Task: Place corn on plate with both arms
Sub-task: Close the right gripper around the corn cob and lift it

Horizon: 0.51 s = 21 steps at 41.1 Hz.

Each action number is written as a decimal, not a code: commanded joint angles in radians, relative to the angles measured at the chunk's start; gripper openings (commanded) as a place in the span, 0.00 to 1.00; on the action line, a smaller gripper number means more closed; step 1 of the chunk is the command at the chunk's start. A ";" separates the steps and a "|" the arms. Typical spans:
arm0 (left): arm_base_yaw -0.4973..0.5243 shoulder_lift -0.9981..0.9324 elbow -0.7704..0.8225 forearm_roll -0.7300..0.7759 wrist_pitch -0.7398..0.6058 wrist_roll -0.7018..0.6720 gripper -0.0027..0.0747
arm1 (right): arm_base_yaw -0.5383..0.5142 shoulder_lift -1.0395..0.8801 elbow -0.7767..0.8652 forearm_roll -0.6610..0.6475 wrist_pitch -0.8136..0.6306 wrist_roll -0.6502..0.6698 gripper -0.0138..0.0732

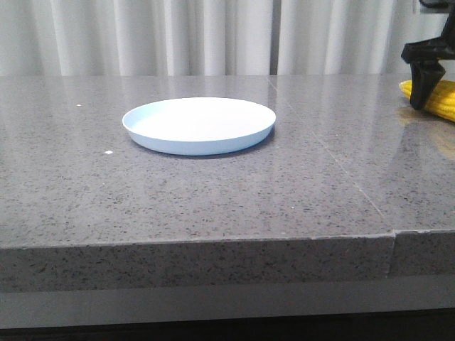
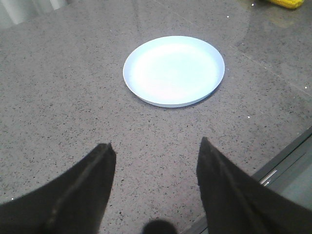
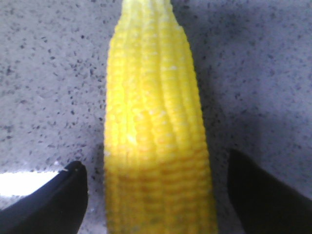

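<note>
The yellow corn [image 1: 442, 101] lies on the grey stone table at the far right edge of the front view, partly cut off. My right gripper [image 1: 425, 89] is down over it. In the right wrist view the corn [image 3: 155, 131] lies lengthwise between the two open fingers, with a gap on each side; the right gripper [image 3: 157, 183] straddles it. The pale-blue plate [image 1: 199, 125] sits empty on the table's middle. My left gripper [image 2: 155, 156] is open and empty, hovering above the table short of the plate [image 2: 173, 70]. A bit of corn [image 2: 286, 4] shows at that view's corner.
The grey speckled table [image 1: 213, 199] has a seam line running back on its right part and a front edge close to the camera. White curtains hang behind. The left gripper is out of the front view.
</note>
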 commanded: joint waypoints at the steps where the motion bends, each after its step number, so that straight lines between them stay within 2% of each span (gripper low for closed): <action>1: -0.007 0.005 -0.023 -0.004 -0.065 -0.013 0.51 | -0.008 -0.039 -0.035 0.002 -0.040 -0.013 0.85; 5: -0.007 0.005 -0.023 -0.004 -0.065 -0.013 0.51 | -0.008 -0.039 -0.035 0.002 -0.034 -0.013 0.73; 8: -0.007 0.005 -0.023 -0.004 -0.065 -0.013 0.51 | -0.008 -0.041 -0.035 0.002 -0.036 -0.013 0.54; 11: -0.007 0.005 -0.023 -0.004 -0.065 -0.013 0.51 | -0.008 -0.041 -0.035 0.002 -0.038 -0.013 0.40; 13: -0.007 0.005 -0.023 -0.004 -0.065 -0.013 0.51 | -0.008 -0.041 -0.035 0.002 -0.036 -0.013 0.37; 21: -0.007 0.005 -0.023 -0.004 -0.065 -0.013 0.51 | 0.004 -0.080 -0.035 0.009 -0.034 -0.013 0.37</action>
